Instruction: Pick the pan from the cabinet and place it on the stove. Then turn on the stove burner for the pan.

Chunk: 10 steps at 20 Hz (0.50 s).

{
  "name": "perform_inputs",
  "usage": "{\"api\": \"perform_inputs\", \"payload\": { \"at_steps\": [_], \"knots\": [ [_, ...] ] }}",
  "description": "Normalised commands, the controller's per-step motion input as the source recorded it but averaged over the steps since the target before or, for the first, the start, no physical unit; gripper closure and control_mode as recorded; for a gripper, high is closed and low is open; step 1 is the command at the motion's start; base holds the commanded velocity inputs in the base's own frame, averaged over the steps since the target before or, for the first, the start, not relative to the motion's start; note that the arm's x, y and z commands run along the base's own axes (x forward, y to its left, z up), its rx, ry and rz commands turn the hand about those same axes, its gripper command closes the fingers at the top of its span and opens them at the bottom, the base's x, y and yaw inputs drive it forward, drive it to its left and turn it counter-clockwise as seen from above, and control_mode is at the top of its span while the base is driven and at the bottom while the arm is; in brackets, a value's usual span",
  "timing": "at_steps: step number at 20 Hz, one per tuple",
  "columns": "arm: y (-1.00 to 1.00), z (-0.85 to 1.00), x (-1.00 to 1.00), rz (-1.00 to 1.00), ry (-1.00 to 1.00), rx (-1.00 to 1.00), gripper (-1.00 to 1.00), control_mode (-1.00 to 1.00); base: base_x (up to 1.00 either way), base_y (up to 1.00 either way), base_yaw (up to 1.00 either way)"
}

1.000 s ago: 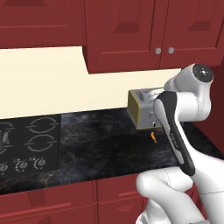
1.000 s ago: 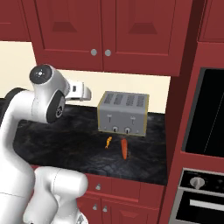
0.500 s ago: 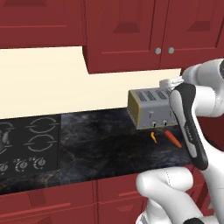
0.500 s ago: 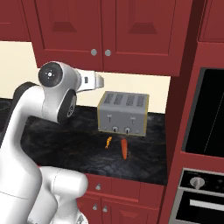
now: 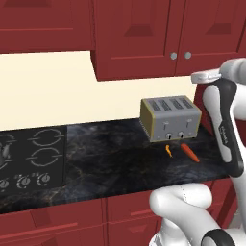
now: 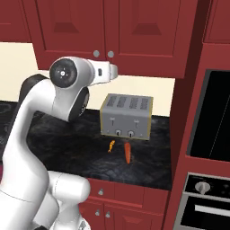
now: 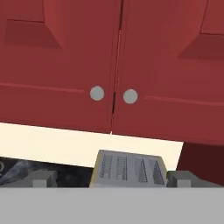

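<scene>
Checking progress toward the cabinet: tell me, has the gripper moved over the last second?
Yes. In the right base view the gripper has risen from beside the toaster to just below the cabinet knobs.

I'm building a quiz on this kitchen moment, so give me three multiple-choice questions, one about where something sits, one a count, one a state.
1. Where does the toaster stand?
A. on the stove
B. on the countertop under the cabinet
C. inside the oven

2. How many round knobs does the hand view show on the cabinet doors?
A. two
B. one
C. four

3. How are the cabinet doors?
A. both open
B. one open
C. both shut

Answers: 1 B, it sits on the dark counter below the red doors; 2 A, one knob on each door beside the seam; 3 C, the doors meet flush.
</scene>
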Motion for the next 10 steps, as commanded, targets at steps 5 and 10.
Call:
{"api": "perform_inputs", "payload": {
  "at_steps": [5, 10],
  "knots": [
    [-0.11, 0.01, 0.03, 0.00, -0.26, 0.00, -1.00, -1.00, 0.00, 0.00, 0.00],
    [-0.08, 0.03, 0.16, 0.00, -0.23, 0.00, -1.00, -1.00, 0.00, 0.00, 0.00]
  ]
}}
